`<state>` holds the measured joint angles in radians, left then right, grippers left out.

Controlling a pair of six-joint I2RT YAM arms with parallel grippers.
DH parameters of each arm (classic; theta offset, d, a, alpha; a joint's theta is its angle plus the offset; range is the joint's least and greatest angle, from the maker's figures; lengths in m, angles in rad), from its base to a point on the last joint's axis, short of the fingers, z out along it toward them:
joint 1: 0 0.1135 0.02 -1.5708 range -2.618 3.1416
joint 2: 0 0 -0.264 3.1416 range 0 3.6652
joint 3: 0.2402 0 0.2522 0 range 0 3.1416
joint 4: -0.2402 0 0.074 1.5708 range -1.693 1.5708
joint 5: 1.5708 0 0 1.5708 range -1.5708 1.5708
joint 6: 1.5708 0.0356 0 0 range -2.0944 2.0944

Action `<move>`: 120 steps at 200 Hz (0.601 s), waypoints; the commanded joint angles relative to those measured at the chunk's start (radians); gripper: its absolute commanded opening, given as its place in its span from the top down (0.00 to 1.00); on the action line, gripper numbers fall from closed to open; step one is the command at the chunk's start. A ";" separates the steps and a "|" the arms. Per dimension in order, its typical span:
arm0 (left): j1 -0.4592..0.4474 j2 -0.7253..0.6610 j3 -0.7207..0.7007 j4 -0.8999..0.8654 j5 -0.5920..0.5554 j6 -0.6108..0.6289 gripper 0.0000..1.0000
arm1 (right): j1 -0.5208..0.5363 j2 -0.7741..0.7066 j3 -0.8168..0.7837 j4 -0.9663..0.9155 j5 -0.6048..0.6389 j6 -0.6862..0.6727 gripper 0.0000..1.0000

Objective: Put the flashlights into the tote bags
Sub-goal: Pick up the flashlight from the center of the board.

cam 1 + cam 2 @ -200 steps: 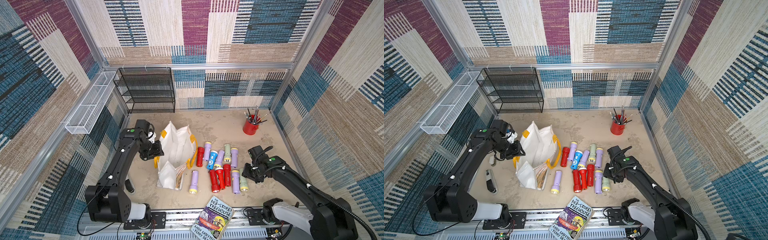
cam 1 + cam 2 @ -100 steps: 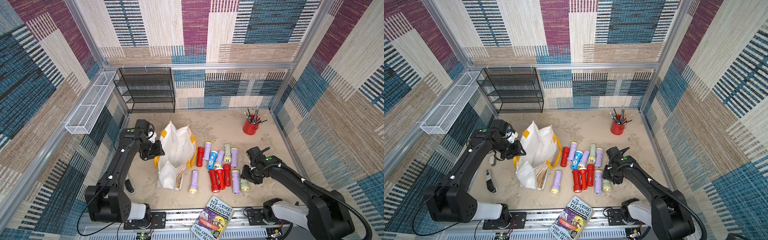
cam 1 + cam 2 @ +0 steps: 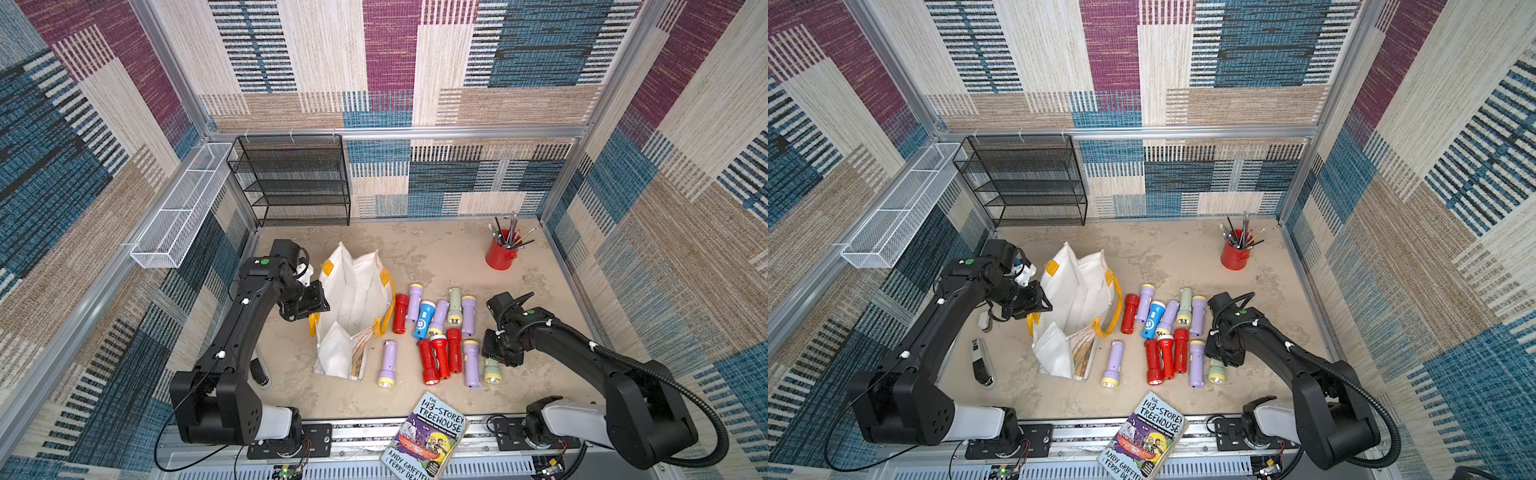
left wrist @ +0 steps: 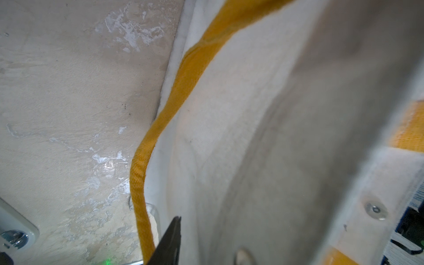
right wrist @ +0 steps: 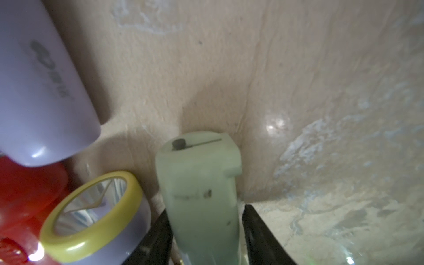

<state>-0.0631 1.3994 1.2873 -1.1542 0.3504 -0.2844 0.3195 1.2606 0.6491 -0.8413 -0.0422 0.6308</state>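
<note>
White cloth with yellow handles makes up the tote bag (image 3: 353,299), which stands open-mouthed on the sandy bench (image 3: 436,253), left of centre in both top views. The left pincer (image 3: 322,306) is part open around the bag's left wall at the rim, close to a yellow handle. In the left wrist view only one dark finger (image 4: 172,238) shows against the cloth, and the other is hidden behind it. To the right of the bag the flashlights (image 3: 454,349) lie flat on the bench, twelve in sight and all outside the bag: four red, five lilac, two pale green and one blue flashlight (image 3: 424,320). Most are packed in a loose cluster, while one lilac flashlight (image 3: 387,363) lies apart, nearer the bag's printed end. The right pincer (image 3: 495,358) is down at the right edge of the cluster, over the pale green flashlight (image 3: 491,372), whose yellow head pokes out toward the front rail. In the right wrist view its fingers (image 5: 259,231) stand released, one on each side of the green body and close in, with a thin pale gap on one side. The flashlight itself rests on the bench. A neighbour's yellow-rimmed lens (image 5: 91,206) sits just beside it. Well apart from all this, a red cup (image 3: 500,257) of pencils stands near the far right corner and a black wire rack (image 3: 291,183) stands at the back wall. A paperback book (image 3: 432,436) lies across the front rail.
</note>
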 commanded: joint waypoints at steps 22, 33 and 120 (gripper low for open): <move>0.001 0.002 -0.006 0.019 0.032 0.024 0.64 | 0.004 0.015 0.006 0.051 0.044 0.041 0.47; 0.001 0.003 -0.006 0.019 0.032 0.025 0.64 | 0.006 0.021 0.000 0.064 0.041 0.043 0.48; 0.000 0.000 -0.004 0.019 0.039 0.024 0.64 | 0.018 0.066 0.000 0.083 0.051 0.043 0.57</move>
<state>-0.0631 1.4002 1.2831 -1.1366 0.3729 -0.2844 0.3344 1.3167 0.6479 -0.7769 -0.0078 0.6579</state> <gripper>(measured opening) 0.360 0.444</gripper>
